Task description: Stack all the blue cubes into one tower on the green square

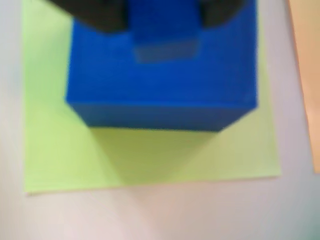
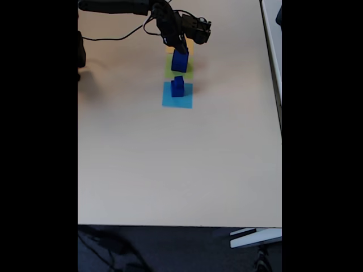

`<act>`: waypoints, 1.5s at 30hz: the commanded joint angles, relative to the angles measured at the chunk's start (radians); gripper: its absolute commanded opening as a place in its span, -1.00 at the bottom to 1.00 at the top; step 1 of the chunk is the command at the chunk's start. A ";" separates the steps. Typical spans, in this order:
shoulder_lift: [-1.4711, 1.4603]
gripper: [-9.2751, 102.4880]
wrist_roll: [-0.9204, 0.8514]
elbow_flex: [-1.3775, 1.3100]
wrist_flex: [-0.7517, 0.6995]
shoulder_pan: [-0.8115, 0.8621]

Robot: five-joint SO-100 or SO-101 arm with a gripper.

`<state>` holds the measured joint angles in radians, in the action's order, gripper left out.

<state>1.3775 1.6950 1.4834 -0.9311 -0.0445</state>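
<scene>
The wrist view looks down on a large blue cube (image 1: pixel 150 85) sitting on the green square (image 1: pixel 65 160), with green showing on the left, right and near sides. My gripper (image 1: pixel 162 25) hangs over the cube's top. Its dark fingers (image 1: pixel 90 15) are shut on a smaller blue cube (image 1: pixel 165 50), which is at or just above the large cube's top face. In the fixed view the gripper (image 2: pixel 180 48) is directly above the large cube (image 2: pixel 180 62) on the green square (image 2: pixel 168 69). More dark blue (image 2: pixel 177 86) stands just in front; I cannot tell if it is one cube or two stacked.
That dark blue stands on a flat light-blue square (image 2: pixel 177 102) next to the green one. An orange square (image 1: pixel 305 75) lies at the right edge of the wrist view. The arm and its cables (image 2: pixel 113 7) reach in from the top left. The wide beige table (image 2: pixel 181 164) stretches toward the near edge.
</scene>
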 commanded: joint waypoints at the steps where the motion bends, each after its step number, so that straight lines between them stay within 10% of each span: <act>1: 0.028 -0.83 0.012 0.037 0.064 -0.008; 45: 0.000 -0.51 0.029 -0.089 0.025 -0.051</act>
<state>1.3668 1.7165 1.4880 -0.8836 -0.0920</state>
